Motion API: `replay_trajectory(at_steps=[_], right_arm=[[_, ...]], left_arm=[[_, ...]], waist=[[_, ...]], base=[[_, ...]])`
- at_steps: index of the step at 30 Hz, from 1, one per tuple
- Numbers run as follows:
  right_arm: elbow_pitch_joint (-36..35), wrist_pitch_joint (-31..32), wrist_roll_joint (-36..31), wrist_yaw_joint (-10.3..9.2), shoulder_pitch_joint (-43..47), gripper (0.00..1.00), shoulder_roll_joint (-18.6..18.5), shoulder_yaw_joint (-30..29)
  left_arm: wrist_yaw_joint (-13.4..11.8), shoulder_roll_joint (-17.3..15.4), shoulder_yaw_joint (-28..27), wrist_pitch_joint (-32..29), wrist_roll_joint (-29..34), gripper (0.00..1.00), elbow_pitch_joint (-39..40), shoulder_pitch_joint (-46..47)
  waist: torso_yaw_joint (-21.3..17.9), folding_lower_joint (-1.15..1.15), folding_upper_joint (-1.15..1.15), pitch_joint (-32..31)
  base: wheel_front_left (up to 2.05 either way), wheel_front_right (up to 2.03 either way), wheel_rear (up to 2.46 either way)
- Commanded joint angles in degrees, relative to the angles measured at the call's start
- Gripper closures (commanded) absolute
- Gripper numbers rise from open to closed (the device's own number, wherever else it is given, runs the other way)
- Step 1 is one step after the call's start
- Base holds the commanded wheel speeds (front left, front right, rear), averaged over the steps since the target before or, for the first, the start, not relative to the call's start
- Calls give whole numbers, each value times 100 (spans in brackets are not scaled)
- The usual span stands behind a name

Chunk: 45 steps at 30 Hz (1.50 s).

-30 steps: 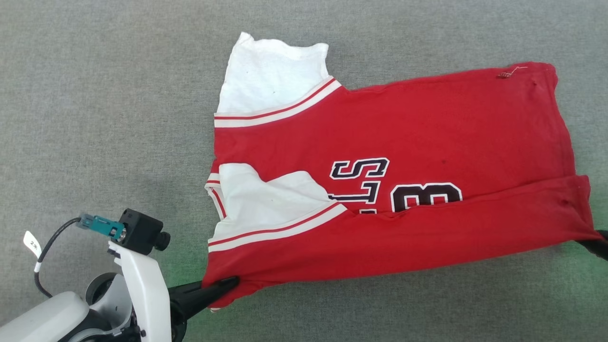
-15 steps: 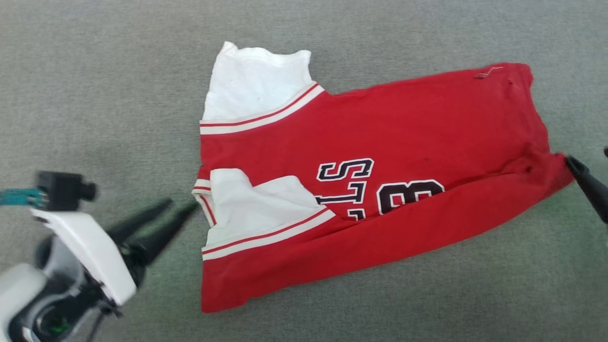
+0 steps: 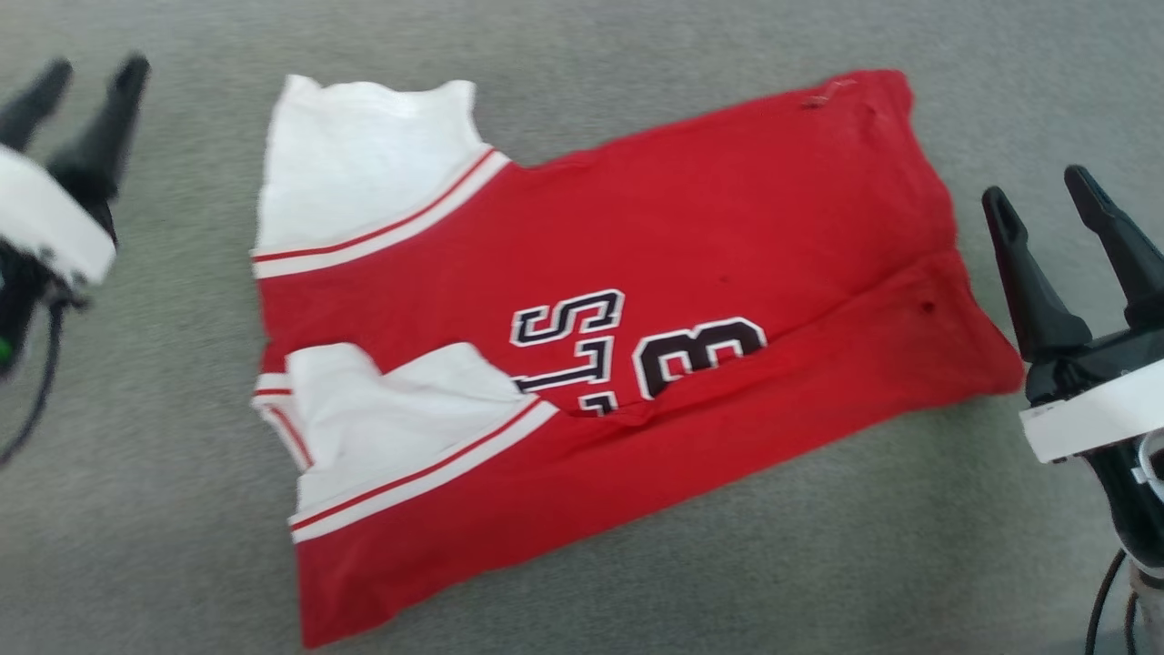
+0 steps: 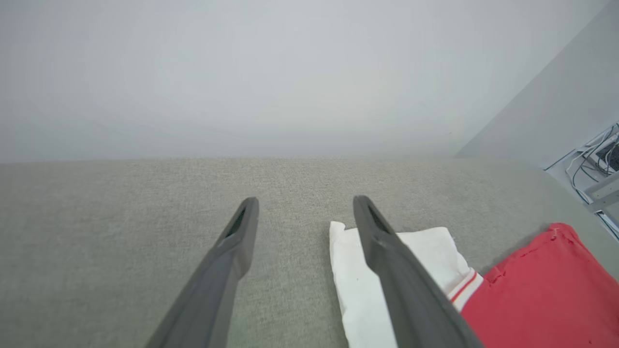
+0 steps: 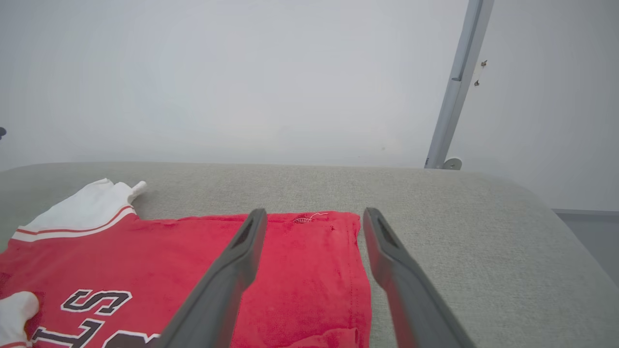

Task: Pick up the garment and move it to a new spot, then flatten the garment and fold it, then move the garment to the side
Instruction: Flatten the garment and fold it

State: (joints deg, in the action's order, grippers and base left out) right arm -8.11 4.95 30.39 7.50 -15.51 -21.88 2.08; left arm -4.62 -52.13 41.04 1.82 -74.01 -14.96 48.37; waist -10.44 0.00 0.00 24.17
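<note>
Grippers: two, each with two dark fingers.

Left gripper [image 3: 91, 73]: fingers spread wide, nothing between them. In the left wrist view mostly grey cloth surface [image 3: 582, 36] shows in the gap, with an edge of white panel beside the right-hand finger.

Right gripper [image 3: 1037, 186]: fingers also spread wide and holding nothing.

Garment [image 3: 637, 273]: one, red, lying flat on the grey surface between my two grippers and touching neither. Its near long edge is folded up over the body, so the fold line runs from one gripper towards the other.

Sleeve end: points towards my left gripper. There are two white panels here, each edged by one white band with a thin red stripe. In the left wrist view one white panel lies behind my right-hand finger, with the red body further out to that side.

Plain red end: lies just beside my right gripper. In the right wrist view the far corner of this end sits in the gap between my fingers, with the red cloth running off past the left finger.

Lettering: black with white outlines, on the middle of the body. The fold partly covers it, so I cannot count the characters.

Beyond the surface: one pale wall [image 4: 242, 72]. Past my right gripper stands one grey upright pole [image 5: 457, 82]. A tangle of cables [image 4: 590, 154] lies far off past my left gripper, number unclear.
</note>
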Motion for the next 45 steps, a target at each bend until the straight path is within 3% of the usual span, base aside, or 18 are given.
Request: replay_trajectory(at_steps=[1, 3, 7, 11, 12, 19, 20, 22, 23, 31, 37, 45], right_arm=[[-52, -142, -64, -2, -49, 0, 94, 57], [-71, -200, -92, -1, -53, 0, 136, 84], [-118, -359, -165, -1, -41, 0, 281, 152], [-120, -412, -195, -1, 10, 0, 367, 245], [-128, -411, -197, -1, 25, 0, 390, 281], [-116, -390, -150, -1, 28, 0, 374, 339], [-107, -376, -139, -1, 2, 0, 363, 339], [-87, -305, -120, -1, -93, 0, 314, 364], [-73, -262, -115, -1, -169, 0, 268, 391], [478, 849, 136, -2, -1584, 0, -326, 956], [1654, 1821, 649, -2, -3149, 0, -672, 1483], [3131, 3598, 1549, -2, -4464, 0, -772, 2193]], left_arm=[[39, 103, 69, -226, 190, 0, -295, 420], [63, 145, 121, -399, 254, 0, -485, 651], [327, 288, 447, -1485, 341, 0, -1143, 1405], [541, 294, 874, -3092, 233, 0, -1664, 1906], [579, 300, 914, -3759, -2, 0, -1835, 2079], [641, 335, 1098, -5020, -330, 0, -2016, 2240], [636, 359, 1110, -5119, -346, 12, -2016, 2252], [667, 418, 1164, -5293, -410, 94, -1985, 2227], [657, 436, 1167, -5340, -435, 100, -1976, 2232], [721, 590, 1194, -5343, -372, 100, -1858, 2369], [827, 784, 1221, -5271, -297, 100, -1809, 2486], [984, 997, 1228, -5143, -293, 100, -1764, 2554]], waist=[[-312, 0, 0, 205], [-391, 0, 0, 250], [-680, 0, 0, 447], [-910, 0, 0, 614], [-998, 0, 0, 684], [-1108, 0, 0, 847], [-1106, 0, 0, 870], [-1083, 0, 0, 904], [-1069, 0, 0, 920], [-810, 0, 0, 1071], [-497, 0, 0, 1205], [-208, 0, 0, 1302]], base=[[0, 0, 0], [0, 0, 0], [0, 0, 0], [0, 0, 0], [0, 0, 0], [0, 0, 0], [0, 0, 0], [0, 0, 0], [0, 0, 0], [0, 0, 0], [0, 0, 0], [0, 0, 0]])
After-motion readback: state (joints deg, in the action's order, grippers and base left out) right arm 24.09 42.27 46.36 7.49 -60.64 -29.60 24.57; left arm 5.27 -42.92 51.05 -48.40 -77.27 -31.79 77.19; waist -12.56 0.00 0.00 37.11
